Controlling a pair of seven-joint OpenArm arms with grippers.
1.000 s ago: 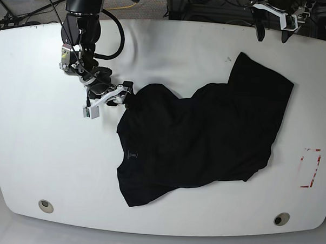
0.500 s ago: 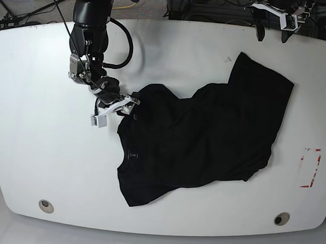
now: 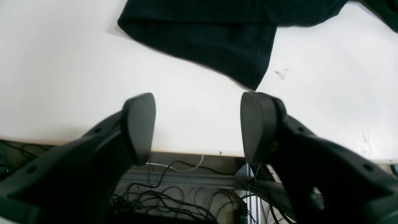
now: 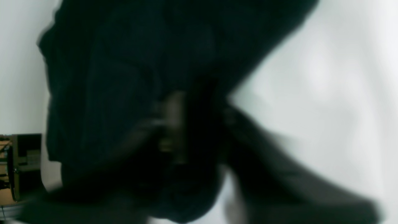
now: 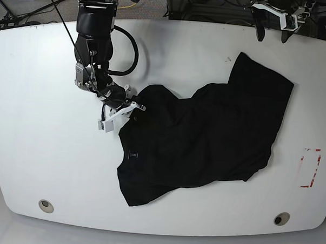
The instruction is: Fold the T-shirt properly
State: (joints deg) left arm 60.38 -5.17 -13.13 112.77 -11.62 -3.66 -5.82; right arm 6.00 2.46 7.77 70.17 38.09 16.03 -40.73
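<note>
T-shirt (image 5: 205, 137): crumpled, centre-right of the table (image 5: 33, 122); spreading step in hand.
Right gripper (image 5: 132, 108) pinches its left edge; left gripper (image 3: 197, 124) gapes empty, upper right. Next: flatten fabric.

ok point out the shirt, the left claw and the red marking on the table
shirt (image 5: 205, 140), base view, middle of the black cloth
left claw (image 3: 197, 127), left wrist view, gap between its open tips
red marking (image 5: 311, 168), base view, its right edge

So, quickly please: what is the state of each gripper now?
Left gripper: open, holding nothing, parked at the table edge.
Right gripper: at the T-shirt edge; too blurred to tell if it is closed on the fabric.
</note>
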